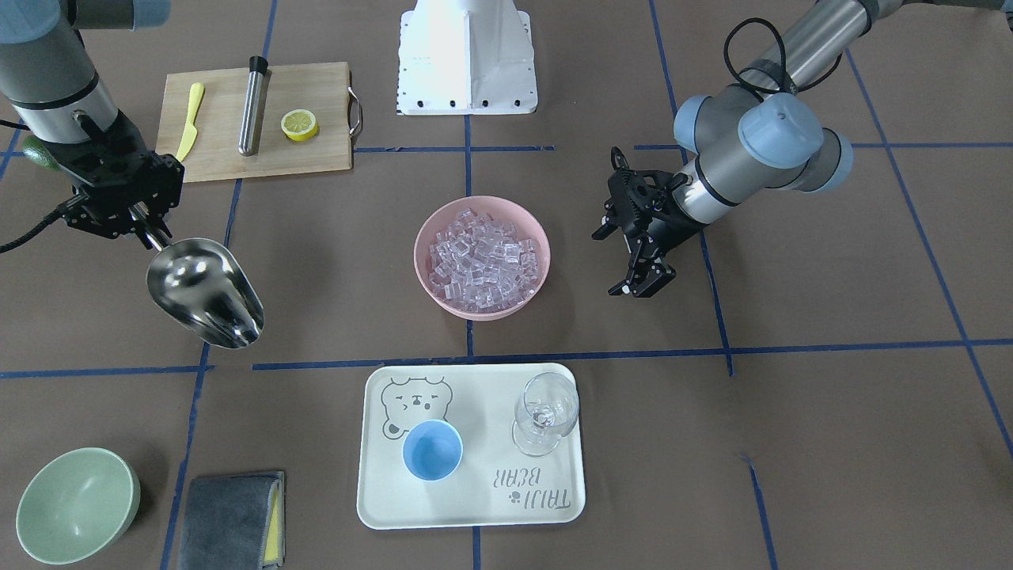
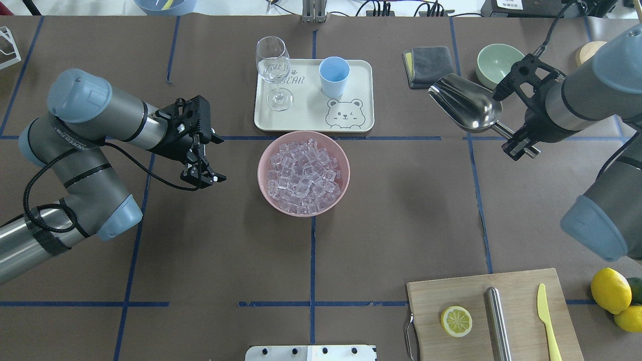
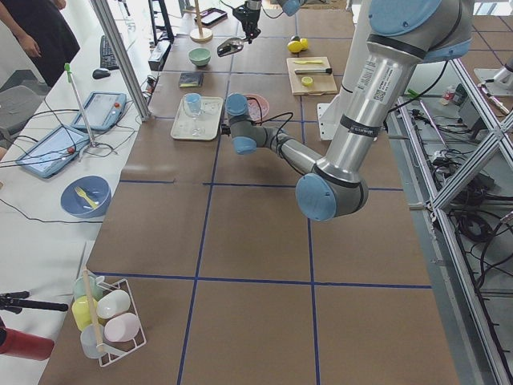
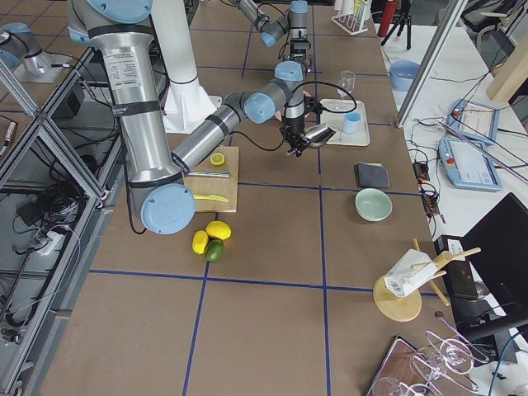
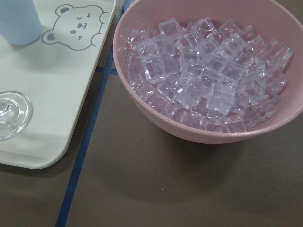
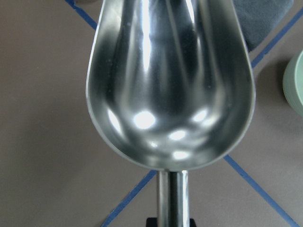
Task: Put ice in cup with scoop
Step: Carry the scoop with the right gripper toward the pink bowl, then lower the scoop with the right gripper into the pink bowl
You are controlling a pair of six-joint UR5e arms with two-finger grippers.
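The pink bowl at the middle of the overhead view is heaped with ice, clear cubes piled close to the rim. Just above it in that view lies the cream bear-print tray, which carries the light-blue cup and a clear wine glass, both upright and well apart. The front-facing view looks into the cup and it has nothing in it. The pale-green bowl at that frame's lower left is likewise bare inside.

The scoop sits at the overhead frame's upper right. Its trough is empty and its mouth points toward the upper left. The right gripper is clenched on its rod handle. The left gripper hangs left of the pink bowl with its fingers spread, grasping nothing.

In the left wrist view no fingers appear. The cup is cut off at the upper left corner, and only the foot of the glass shows at the left edge. The right wrist view is filled by the scoop's trough, with only a dark patch of gripper at the bottom edge. A grey cloth runs off the bottom of the front-facing frame.
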